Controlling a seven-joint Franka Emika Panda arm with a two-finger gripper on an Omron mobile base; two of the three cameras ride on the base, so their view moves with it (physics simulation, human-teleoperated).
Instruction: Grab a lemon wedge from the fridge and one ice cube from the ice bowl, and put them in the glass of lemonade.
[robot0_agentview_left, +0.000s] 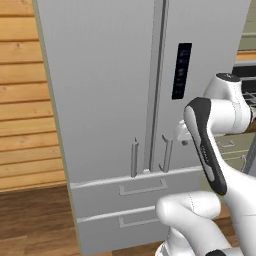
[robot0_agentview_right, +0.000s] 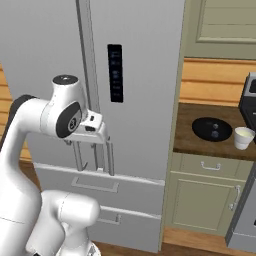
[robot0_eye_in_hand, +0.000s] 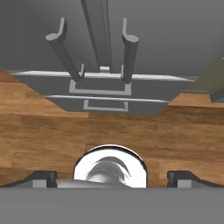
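The fridge (robot0_agentview_left: 110, 90) is seen with both doors closed. The gripper (robot0_eye_in_hand: 112, 177) is held spread wide and empty before the door handles (robot0_eye_in_hand: 130, 54). The ice bowl (robot0_agentview_right: 212, 128) and the glass of lemonade (robot0_agentview_right: 244, 137) are set just beside each other on the counter (robot0_agentview_right: 187, 135), the glass at the front edge.

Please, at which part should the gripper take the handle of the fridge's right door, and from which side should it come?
Both doors of the fridge are shut. I would grip the right door handle on its straight vertical bar, coming straight from the front, the open gripper with one finger on each side of the bar. The bar stands off the door, so fingers probably fit around it.
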